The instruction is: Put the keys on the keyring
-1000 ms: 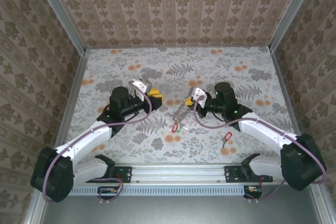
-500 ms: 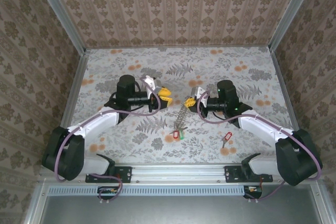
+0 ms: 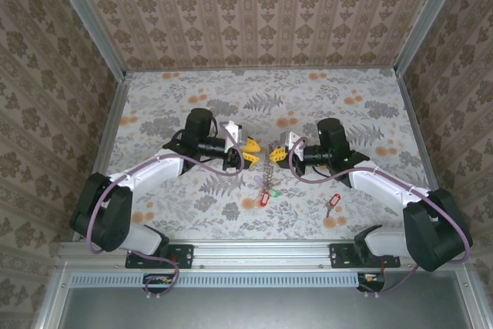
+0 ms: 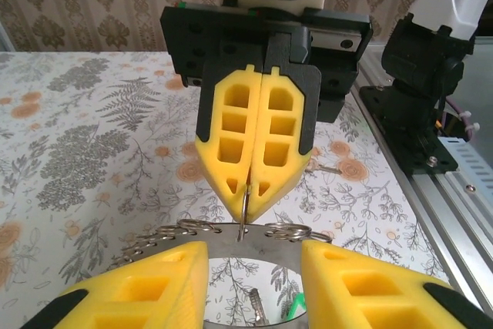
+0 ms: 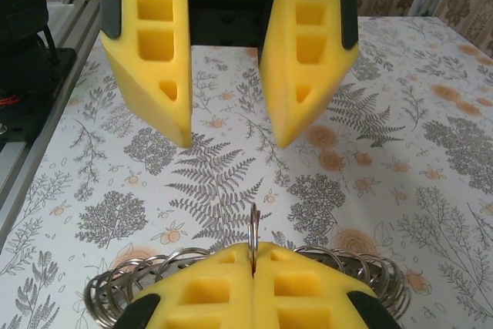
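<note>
My right gripper (image 3: 277, 152) is shut on one small ring of the keyring (image 3: 264, 167), a silvery chain of coiled rings that trails toward the near edge. A red-tagged key (image 3: 264, 199) and a green-tagged key (image 3: 271, 189) sit at its lower end. In the right wrist view the pinched ring (image 5: 253, 229) stands upright above my right gripper (image 5: 253, 256), with coils spreading to both sides. My left gripper (image 3: 251, 152) faces it tip to tip, open, with nothing between its fingers (image 5: 308, 52). In the left wrist view the left gripper (image 4: 253, 256) sits just short of the keyring (image 4: 185, 229).
A loose red-tagged key (image 3: 333, 203) lies on the floral tabletop (image 3: 347, 105) to the right, near the right arm's forearm. Patterned walls close off the back and both sides. An aluminium rail (image 3: 262, 252) runs along the near edge.
The left arm has swung right, bringing its gripper close to the right gripper's tips, and its jaws have narrowed a little. The right gripper stays shut on the keyring.
</note>
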